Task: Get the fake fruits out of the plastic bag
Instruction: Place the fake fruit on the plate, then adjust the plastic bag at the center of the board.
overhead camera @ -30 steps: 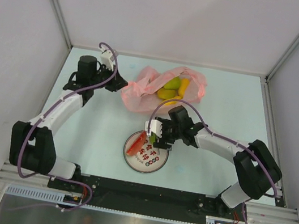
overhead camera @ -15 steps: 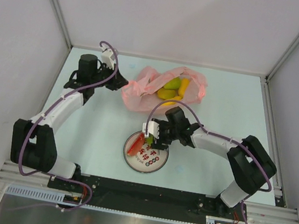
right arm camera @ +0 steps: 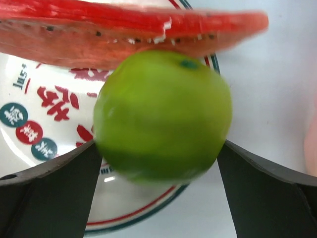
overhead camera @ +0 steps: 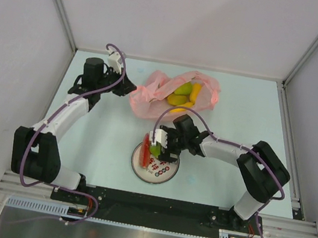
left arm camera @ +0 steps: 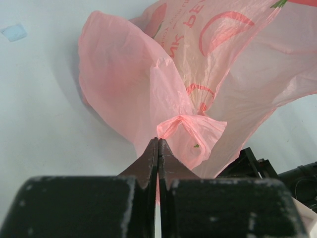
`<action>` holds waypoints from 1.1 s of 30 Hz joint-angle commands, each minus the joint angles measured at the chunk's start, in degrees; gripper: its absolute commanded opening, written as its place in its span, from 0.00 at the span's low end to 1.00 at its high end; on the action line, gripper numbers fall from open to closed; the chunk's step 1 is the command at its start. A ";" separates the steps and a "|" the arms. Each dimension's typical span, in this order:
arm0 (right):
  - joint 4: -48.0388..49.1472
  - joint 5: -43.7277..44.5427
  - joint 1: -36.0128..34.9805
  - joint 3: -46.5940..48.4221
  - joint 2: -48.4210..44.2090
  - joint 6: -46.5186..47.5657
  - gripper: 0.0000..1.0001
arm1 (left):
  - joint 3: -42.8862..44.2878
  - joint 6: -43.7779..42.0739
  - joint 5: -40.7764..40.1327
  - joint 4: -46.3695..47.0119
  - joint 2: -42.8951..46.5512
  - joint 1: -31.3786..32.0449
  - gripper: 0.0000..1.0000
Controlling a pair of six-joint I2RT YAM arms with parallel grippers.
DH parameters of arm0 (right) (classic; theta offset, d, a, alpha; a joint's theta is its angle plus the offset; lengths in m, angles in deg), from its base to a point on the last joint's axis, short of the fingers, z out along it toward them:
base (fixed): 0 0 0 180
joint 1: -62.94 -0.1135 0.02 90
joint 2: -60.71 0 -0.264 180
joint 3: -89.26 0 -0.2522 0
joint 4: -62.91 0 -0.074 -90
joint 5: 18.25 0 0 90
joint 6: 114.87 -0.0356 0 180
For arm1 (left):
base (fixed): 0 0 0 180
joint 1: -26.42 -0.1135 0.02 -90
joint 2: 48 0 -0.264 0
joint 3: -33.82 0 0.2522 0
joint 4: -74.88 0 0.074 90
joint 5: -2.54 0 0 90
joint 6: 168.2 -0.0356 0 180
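Observation:
The pink plastic bag (overhead camera: 150, 96) lies at the back middle, with a green fruit (overhead camera: 183, 88) and several yellow pieces showing in its mouth. My left gripper (overhead camera: 128, 89) is shut on a bunched fold of the bag (left arm camera: 138, 84), as the left wrist view (left arm camera: 158, 141) shows. My right gripper (overhead camera: 157, 146) is over the plate (overhead camera: 162, 171). In the right wrist view it (right arm camera: 157, 144) is open, with a blurred round green fruit (right arm camera: 163, 116) between its fingers. The red watermelon slice (right arm camera: 99, 34) lies on the plate just beyond that fruit.
The white plate with the red rim and print (right arm camera: 44, 114) sits near the front middle. Grey walls close the table at the back and both sides. A small blue mark (left arm camera: 14, 32) is on the table left of the bag.
My right gripper moved down over the plate with the green fruit and opened around it. The watermelon slice shifted towards the plate's left edge. The left arm held still.

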 commanded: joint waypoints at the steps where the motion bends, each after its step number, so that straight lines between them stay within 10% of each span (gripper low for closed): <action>1: -3.74 0.40 1.92 1.41 -6.03 -1.09 1.00 | 0.46 0.94 0.55 2.10 1.63 0.51 0.00; 9: -18.53 -1.01 7.89 4.75 -17.90 0.33 1.00 | 0.90 0.16 0.47 2.46 2.68 0.95 0.00; 21: 11.88 12.15 9.48 18.71 -6.34 -27.96 0.75 | -2.17 -2.05 2.49 0.16 7.25 1.21 0.00; 29: 11.37 20.25 14.22 24.53 7.31 -25.44 0.58 | -2.88 -1.25 2.05 0.08 9.10 1.56 0.01; 33: 12.76 23.59 13.70 10.85 -0.04 -22.18 0.57 | -0.95 -2.39 1.70 -0.54 8.23 2.62 0.01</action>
